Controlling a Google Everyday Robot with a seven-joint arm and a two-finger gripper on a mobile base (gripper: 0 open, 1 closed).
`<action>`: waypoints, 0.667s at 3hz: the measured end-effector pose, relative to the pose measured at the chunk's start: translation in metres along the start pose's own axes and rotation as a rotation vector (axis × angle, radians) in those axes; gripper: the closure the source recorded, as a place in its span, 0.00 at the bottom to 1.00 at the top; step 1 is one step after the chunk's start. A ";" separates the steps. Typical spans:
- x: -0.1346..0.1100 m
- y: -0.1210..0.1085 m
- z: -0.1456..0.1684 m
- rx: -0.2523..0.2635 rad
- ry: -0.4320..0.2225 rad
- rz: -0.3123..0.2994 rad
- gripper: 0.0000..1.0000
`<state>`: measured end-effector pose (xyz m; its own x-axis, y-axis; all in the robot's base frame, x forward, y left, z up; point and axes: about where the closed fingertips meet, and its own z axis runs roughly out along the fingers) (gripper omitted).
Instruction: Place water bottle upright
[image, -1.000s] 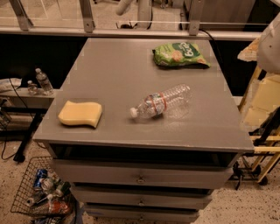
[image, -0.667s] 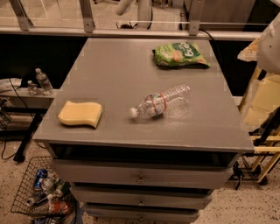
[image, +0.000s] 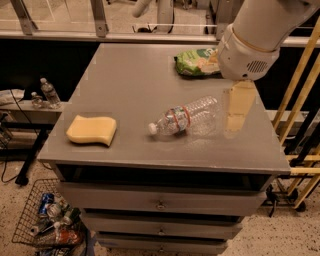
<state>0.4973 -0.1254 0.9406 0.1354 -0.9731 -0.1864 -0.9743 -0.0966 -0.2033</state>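
The water bottle (image: 186, 118) lies on its side near the middle of the grey table (image: 125, 85). It is clear and ribbed, with a red and blue banded label. Its white cap (image: 152, 129) points to the front left. My white arm (image: 250, 40) reaches in from the upper right. My beige gripper (image: 238, 109) hangs from it just right of the bottle's base, well above the tabletop. It does not touch the bottle.
A yellow sponge (image: 92, 130) lies at the front left of the table. A green chip bag (image: 197, 61) lies at the back right, partly behind my arm. Two small bottles (image: 46, 93) stand on a low shelf at left. A wire basket of cans (image: 47, 220) sits on the floor.
My arm has swung in from the right edge over the table's right side, bringing the gripper above and beside the bottle. The bottle, sponge and bag have not moved.
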 end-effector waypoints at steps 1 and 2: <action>0.000 0.000 0.000 0.000 0.000 0.000 0.00; -0.006 -0.011 0.005 -0.003 0.030 -0.026 0.00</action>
<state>0.5081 -0.1174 0.9389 0.1551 -0.9761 -0.1520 -0.9711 -0.1224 -0.2048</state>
